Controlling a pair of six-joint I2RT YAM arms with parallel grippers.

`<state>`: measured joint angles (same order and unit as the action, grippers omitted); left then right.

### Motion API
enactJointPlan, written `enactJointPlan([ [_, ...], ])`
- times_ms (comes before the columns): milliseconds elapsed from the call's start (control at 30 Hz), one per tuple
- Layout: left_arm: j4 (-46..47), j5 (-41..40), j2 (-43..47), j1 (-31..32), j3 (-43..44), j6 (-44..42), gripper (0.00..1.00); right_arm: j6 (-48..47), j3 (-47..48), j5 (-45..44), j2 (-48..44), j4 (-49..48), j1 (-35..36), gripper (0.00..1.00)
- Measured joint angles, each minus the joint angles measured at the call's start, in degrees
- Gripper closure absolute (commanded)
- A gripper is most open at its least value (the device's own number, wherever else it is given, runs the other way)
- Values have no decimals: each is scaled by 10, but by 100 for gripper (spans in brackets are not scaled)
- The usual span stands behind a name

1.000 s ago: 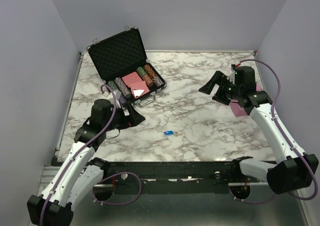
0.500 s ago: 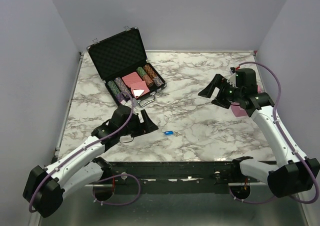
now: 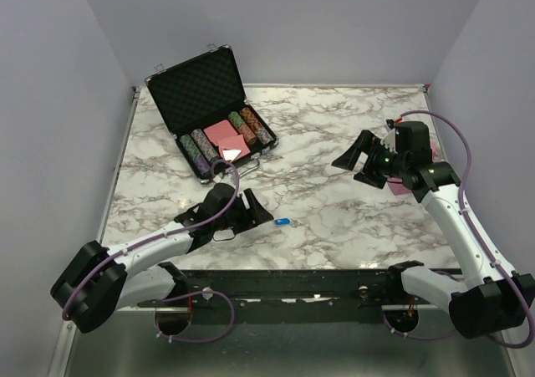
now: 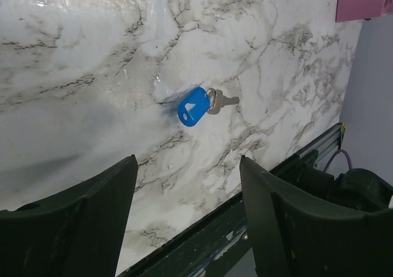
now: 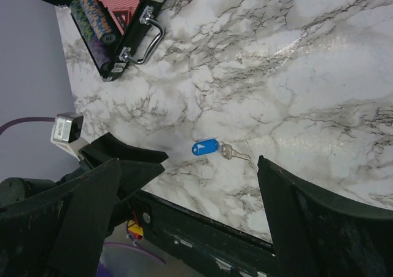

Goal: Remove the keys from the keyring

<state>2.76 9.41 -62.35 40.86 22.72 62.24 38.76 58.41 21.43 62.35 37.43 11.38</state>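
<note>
The keys point(image 4: 222, 101) are a tiny silvery bunch on a ring with a bright blue tag point(image 4: 192, 107). They lie on the marble table near its front edge, and show in the top view point(image 3: 282, 221) and the right wrist view point(image 5: 232, 153). My left gripper point(image 3: 262, 209) is open and empty, low over the table just left of the keys; in its wrist view the fingers point(image 4: 80, 228) frame bare marble short of the tag. My right gripper point(image 3: 351, 153) is open and empty, raised well to the right and behind the keys.
An open black case point(image 3: 201, 93) with poker chips and red cards stands at the back left. A pink card point(image 3: 399, 185) lies under my right arm. The table's front edge and black rail point(image 3: 292, 281) run close in front of the keys.
My left arm has swung forward and right along the table, bringing its open gripper close to the keys. My right gripper has shifted slightly. The keys have not moved.
</note>
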Motion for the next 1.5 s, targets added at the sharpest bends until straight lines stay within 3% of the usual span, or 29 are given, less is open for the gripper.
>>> enactJointPlan([
  [400,95,-3,-141,28,20,39,35,2,1,5,0,7,0,0],
  [1067,162,-4,-224,39,40,57,54,2,6,5,-1,19,0,0],
  [1333,178,-4,-247,39,50,57,57,2,6,5,-5,26,0,0],
  [1500,180,-4,-256,39,57,54,79,2,6,5,-8,26,0,0],
])
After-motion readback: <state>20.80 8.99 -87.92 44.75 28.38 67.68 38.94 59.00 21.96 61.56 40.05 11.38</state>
